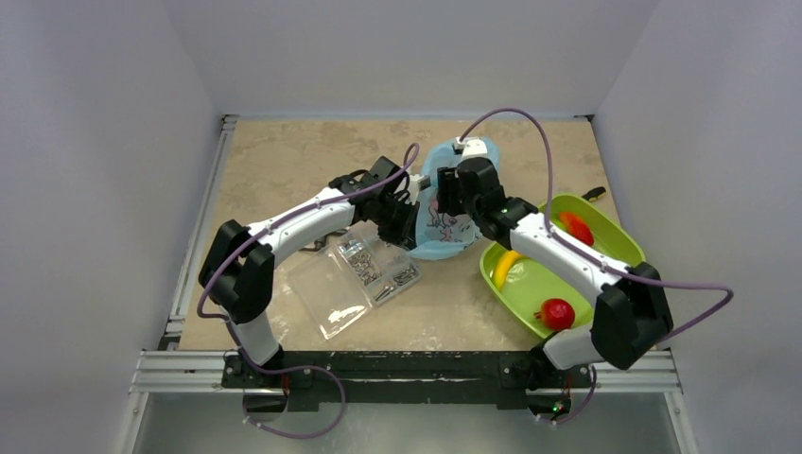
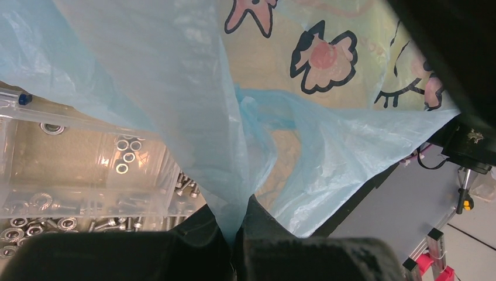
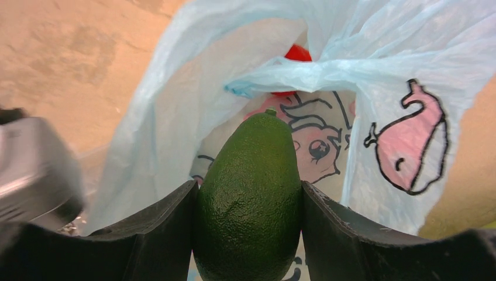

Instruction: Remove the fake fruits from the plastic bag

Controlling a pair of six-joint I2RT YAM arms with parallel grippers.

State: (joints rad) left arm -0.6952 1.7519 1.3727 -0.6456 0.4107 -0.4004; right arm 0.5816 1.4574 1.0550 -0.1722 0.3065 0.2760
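1. Over the middle of the desk (image 1: 284,161), we see both arms meeting at the plastic bag (image 1: 450,242), which sits between the clear compartment box (image 1: 345,288) and the lime-green tray (image 1: 619,241).
2. Our left hand (image 2: 238,228) is pinched tight on a fold of the bag's thin blue film, jaws together with the plastic between them.
3. Our right hand (image 3: 248,205) is at the bag's mouth, clamped on the dark green oval fruit (image 3: 251,164), one finger pressing each side.
4. Just behind it, a red fruit (image 3: 298,54) peeks out from inside the bag.
5. Across in the tray lie the yellow banana (image 1: 504,268), a round red piece (image 1: 556,313) and a second red piece (image 1: 577,229).
6. Small metal hardware (image 1: 378,270) fills part of the box.
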